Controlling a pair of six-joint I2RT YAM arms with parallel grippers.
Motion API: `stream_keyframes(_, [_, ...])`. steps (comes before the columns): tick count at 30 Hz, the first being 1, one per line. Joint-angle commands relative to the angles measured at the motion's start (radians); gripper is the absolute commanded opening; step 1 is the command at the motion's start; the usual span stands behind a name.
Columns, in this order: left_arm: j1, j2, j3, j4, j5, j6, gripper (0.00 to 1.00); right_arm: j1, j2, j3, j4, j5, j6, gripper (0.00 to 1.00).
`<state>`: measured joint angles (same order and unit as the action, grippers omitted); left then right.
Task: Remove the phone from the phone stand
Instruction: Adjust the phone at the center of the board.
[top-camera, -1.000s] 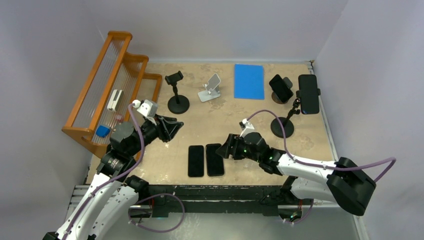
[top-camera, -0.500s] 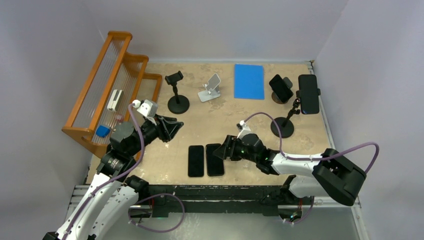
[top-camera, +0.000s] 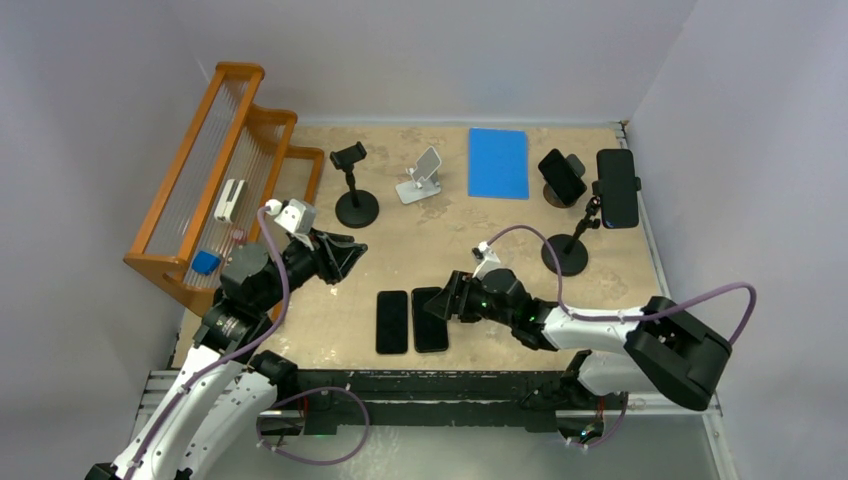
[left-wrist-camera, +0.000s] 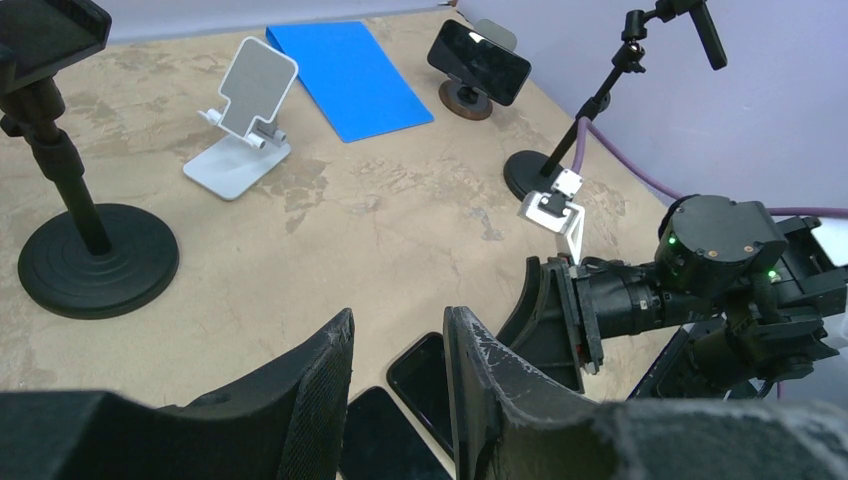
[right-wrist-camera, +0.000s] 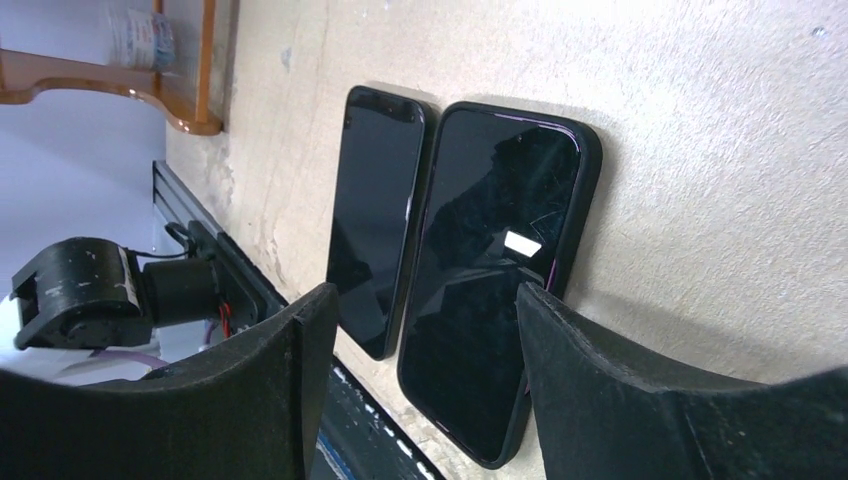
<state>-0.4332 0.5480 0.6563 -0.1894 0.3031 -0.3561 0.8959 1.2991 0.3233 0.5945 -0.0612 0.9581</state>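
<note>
R hand (top-camera: 446, 300) was spread, empty, low over bench (top-camera: 450, 225) nr its near edge, tips just beside a flat phone (top-camera: 430, 319); 2nd flat phone (top-camera: 391, 321) lay alongside. L hand (top-camera: 350, 255) was narrowly parted, empty, twd left edge. One clamped phone (top-camera: 617, 187) sat in tall stand (top-camera: 566, 255) nr right edge.

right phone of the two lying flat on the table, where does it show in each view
top external: low centre, the right phone, just left of the right end effector.
left wrist: bottom edge, just left of centre.
right wrist: mid-frame.
shared landmark: the other flat phone alongside it.
</note>
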Motion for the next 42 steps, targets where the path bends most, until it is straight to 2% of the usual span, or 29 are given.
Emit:
stream_keyframes(1, [-0.001,0.003,0.011,0.034,0.01,-0.007,0.37,0.004,-0.081,0.009,-0.053,0.065,-0.009,0.69])
stream_keyframes(7, [-0.001,0.002,0.011,0.035,0.009,-0.007,0.37,0.005,-0.095,-0.022,-0.092,0.066,-0.006,0.69])
stream_keyframes(19, [-0.001,0.003,0.011,0.035,0.014,-0.008,0.37,0.075,0.095,0.024,0.029,0.063,-0.048,0.68])
stream_keyframes(28, [-0.001,-0.002,0.011,0.035,0.011,-0.007,0.37,0.133,0.167,0.048,0.09,0.063,0.006,0.68])
stream_keyframes(34, [-0.001,-0.001,0.011,0.034,0.011,-0.008,0.36,0.134,0.089,0.057,0.027,0.139,-0.012,0.69])
stream_keyframes(42, [-0.001,0.001,0.011,0.034,0.011,-0.008,0.37,0.134,-0.123,0.159,-0.233,0.381,-0.169,0.74])
